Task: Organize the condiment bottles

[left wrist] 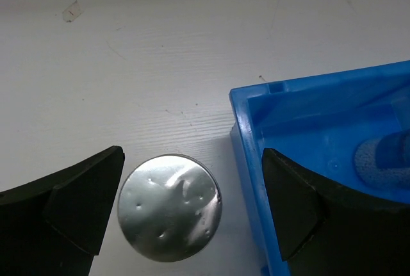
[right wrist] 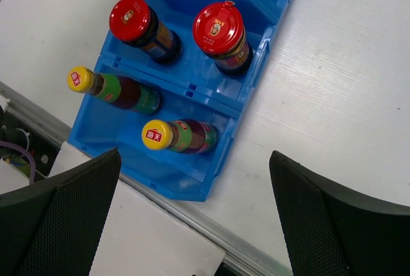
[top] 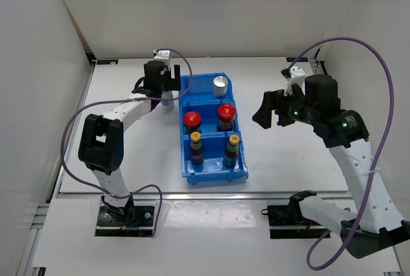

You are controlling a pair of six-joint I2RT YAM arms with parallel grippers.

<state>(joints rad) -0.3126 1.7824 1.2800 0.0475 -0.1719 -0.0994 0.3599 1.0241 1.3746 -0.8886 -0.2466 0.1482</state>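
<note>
The blue bin stands mid-table. Its far compartment holds one pale silver-topped cylinder, its middle compartment two red-capped bottles, and its near compartment two yellow-capped bottles. The second silver-topped cylinder stands on the table just outside the bin's left wall. My left gripper is open above it; one finger is to its left, the other is over the bin's wall. My right gripper is open and empty, in the air right of the bin.
White walls close in the table on the left, back and right. A metal rail runs along the table's near edge. Purple cables loop over both arms. The bin's left wall is close beside the outside cylinder.
</note>
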